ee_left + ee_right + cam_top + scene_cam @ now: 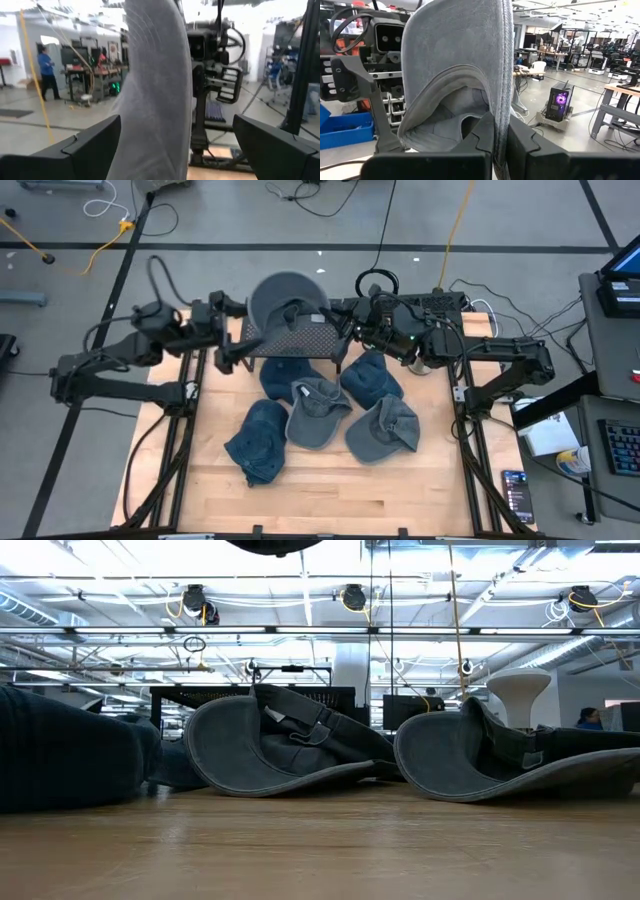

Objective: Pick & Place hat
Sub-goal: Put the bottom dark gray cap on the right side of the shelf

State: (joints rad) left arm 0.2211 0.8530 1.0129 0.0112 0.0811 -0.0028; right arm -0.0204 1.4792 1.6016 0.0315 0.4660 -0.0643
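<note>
We see a grey cap (285,298) held up at top centre of the overhead frame, brim upward, with five more blue-grey caps (318,412) scattered below it.

Robotics lab; workbenches (620,95), computer tower (556,102), ceiling trusses (320,630).

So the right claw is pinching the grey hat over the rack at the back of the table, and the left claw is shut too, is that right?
Not quite. The right claw is indeed shut on the grey hat over the rack, but the left claw is open. The left wrist view shows its two fingers standing wide apart on either side of the hat's brim.
</note>
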